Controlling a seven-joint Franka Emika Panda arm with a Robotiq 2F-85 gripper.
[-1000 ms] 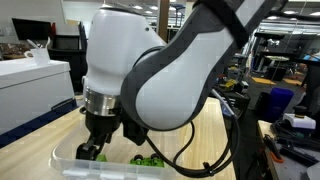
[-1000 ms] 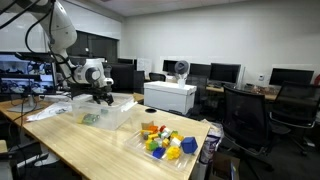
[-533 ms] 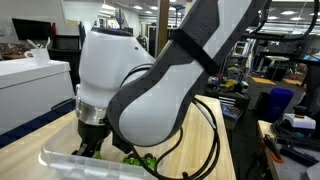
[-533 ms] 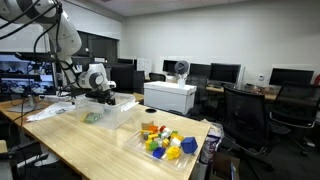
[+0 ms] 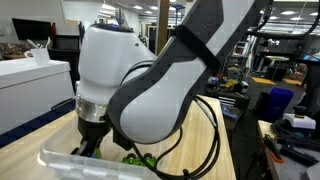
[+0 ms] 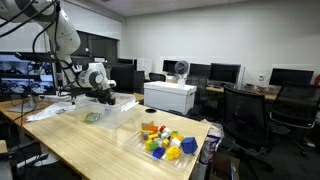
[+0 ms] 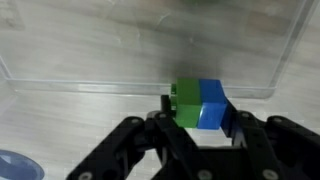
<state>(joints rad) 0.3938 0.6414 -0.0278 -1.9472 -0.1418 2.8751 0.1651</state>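
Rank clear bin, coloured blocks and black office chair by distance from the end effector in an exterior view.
1. Clear bin, right under the end effector.
2. Coloured blocks, along the same table.
3. Black office chair, right, off the table.

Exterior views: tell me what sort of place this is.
Probably an office-style robotics lab: rows of monitors and office chairs behind a long wooden table, and a gripper closed on a green-and-blue block.
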